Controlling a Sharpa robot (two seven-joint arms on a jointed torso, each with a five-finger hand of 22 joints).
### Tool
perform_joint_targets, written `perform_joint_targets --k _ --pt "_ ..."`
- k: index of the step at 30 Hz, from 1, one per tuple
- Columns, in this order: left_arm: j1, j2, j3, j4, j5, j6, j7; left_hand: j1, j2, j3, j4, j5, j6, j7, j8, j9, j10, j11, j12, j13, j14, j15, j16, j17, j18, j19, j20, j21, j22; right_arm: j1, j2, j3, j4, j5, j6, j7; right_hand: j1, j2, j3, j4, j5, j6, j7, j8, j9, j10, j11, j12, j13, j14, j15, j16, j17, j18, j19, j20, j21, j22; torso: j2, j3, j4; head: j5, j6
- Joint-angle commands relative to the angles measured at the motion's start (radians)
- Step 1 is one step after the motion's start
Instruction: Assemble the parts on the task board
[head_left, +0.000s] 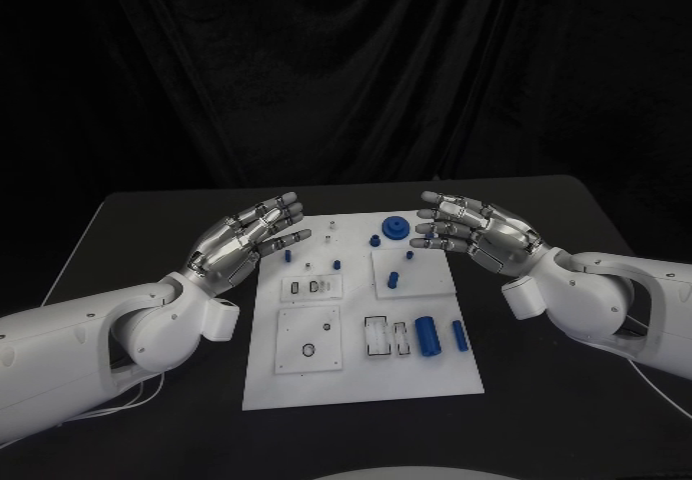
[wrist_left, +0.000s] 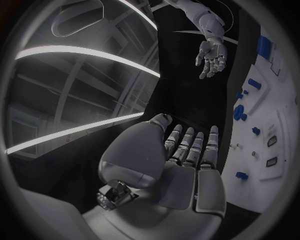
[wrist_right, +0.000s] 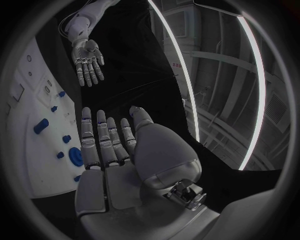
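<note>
Two white arms reach over the black counter (head_left: 144, 215), and between them lies the task board (head_left: 361, 385) at its middle. Left hand (head_left: 248, 240) and right hand (head_left: 473, 232) hover at the board's far corners, fingers spread wide, holding nothing. Small blue parts (head_left: 427, 335) dot the board.

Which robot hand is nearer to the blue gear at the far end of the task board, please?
Right. The right robot hand hovers just beside the blue gear; the left robot hand is farther off, across the task board.
</note>
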Motion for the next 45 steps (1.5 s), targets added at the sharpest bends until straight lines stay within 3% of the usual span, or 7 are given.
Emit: perform_joint_targets --k 1,8,22,24,29,35,45 --pt "0.004 -0.02 0.004 0.022 -0.024 0.002 0.209 -0.005 -0.006 0.012 -0.005 0.005 0.01 0.002 0.005 0.001 0.007 0.006 0.012 0.001 0.014 0.004 0.009 0.002 0.004 0.016 0.002 0.01 0.004 0.002 -0.005 0.001 0.007 -0.118 -0.053 -0.025 0.037 -0.003 0.011 -0.024 -0.023 0.018 0.004 0.012 -0.002 0.026 -0.004 0.015 -0.005 0.033 -0.006 0.014 0.008 0.005 0.065 -0.012 0.025 0.005 0.023 -0.0112 0.0077 -0.003 -0.004" --pt "0.014 -0.087 0.013 0.084 -0.02 -0.02 0.23 -0.021 -0.011 0.036 -0.02 0.007 0.034 0.008 0.013 0.004 0.021 0.02 0.036 0.004 0.039 0.016 0.032 0.005 -0.009 0.054 0.002 0.033 0.013 0.043 0.004 0.001 0.004 -0.3 -0.14 -0.052 0.113 -0.026 0.054 -0.058 -0.086 0.118 0.041 0.035 0.0 0.126 -0.008 0.042 -0.016 0.172 -0.029 0.064 0.034 0.004 0.235 -0.07 0.108 0.035 0.048 -0.0135 0.0131 0.003 -0.005" --pt "0.028 -0.173 0.015 0.174 0.033 -0.026 0.235 -0.04 -0.009 0.068 -0.033 0.008 0.039 0.016 0.015 0.004 0.021 0.035 0.047 0.003 0.047 0.027 0.046 0.006 -0.024 0.067 0.001 0.043 0.016 0.222 0.094 0.001 -0.03 -0.784 -0.207 -0.348 0.133 -0.074 0.075 -0.053 -0.144 0.203 0.067 0.0 -0.012 0.261 -0.034 0.004 -0.051 0.462 -0.101 0.193 0.083 0.002 0.394 -0.135 0.391 0.202 0.099 -0.0238 0.0142 0.012 0.015" --pt "0.028 -0.183 0.015 0.184 0.034 -0.025 0.234 -0.041 -0.009 0.071 -0.034 0.007 0.038 0.016 0.014 0.003 0.019 0.036 0.047 0.003 0.045 0.028 0.045 0.005 -0.025 0.062 0.001 0.04 0.014 0.251 0.113 0.001 -0.033 -0.872 -0.214 -0.398 0.112 -0.086 0.09 -0.021 -0.228 0.256 0.068 -0.014 -0.012 0.329 -0.058 -0.017 -0.062 0.587 -0.124 0.357 0.158 0.003 0.505 -0.154 0.526 0.282 0.113 -0.0265 0.0165 0.009 0.023" --pt "0.029 -0.207 0.016 0.205 0.036 -0.027 0.231 -0.043 -0.009 0.076 -0.037 0.007 0.037 0.017 0.014 0.003 0.016 0.037 0.046 0.002 0.043 0.03 0.045 0.005 -0.027 0.056 0.001 0.036 0.013 0.308 0.156 0.001 -0.032 -1.081 -0.228 -0.516 0.096 -0.143 0.156 0.029 -0.224 0.322 0.072 -0.089 -0.009 0.404 -0.064 -0.103 -0.069 0.735 -0.126 0.604 0.405 -0.044 0.636 -0.154 0.844 0.669 0.132 -0.0325 0.0194 0.008 0.036" --pt "0.029 -0.226 0.017 0.222 0.041 -0.032 0.233 -0.055 -0.013 0.093 -0.046 0.006 0.034 0.018 0.013 0.003 0.008 0.038 0.046 0.001 0.041 0.034 0.049 0.005 -0.029 0.097 0.002 0.063 0.024 0.34 0.201 0.001 -0.027 -1.455 -0.293 -0.606 0.09 -0.206 0.283 0.04 -0.263 0.384 0.057 -0.131 0.0 0.483 -0.073 -0.182 -0.069 0.851 -0.134 0.731 0.647 -0.085 0.722 -0.161 1.032 0.96 0.145 -0.0378 0.0222 0.014 0.046" --pt "0.029 -0.23 0.017 0.227 0.047 -0.021 0.238 -0.06 -0.011 0.103 -0.048 0.006 0.035 0.019 0.013 0.003 0.006 0.041 0.046 0.001 0.035 0.035 0.047 0.004 -0.032 0.085 0.002 0.056 0.02 0.34 0.253 0.001 -0.031 -1.897 -0.383 -0.722 0.036 -0.292 0.413 0.072 -0.28 0.419 0.032 -0.187 0.017 0.544 -0.082 -0.276 -0.068 0.906 -0.143 0.792 0.789 -0.097 0.747 -0.171 1.086 1.044 0.168 -0.0507 0.0298 0.001 0.064"
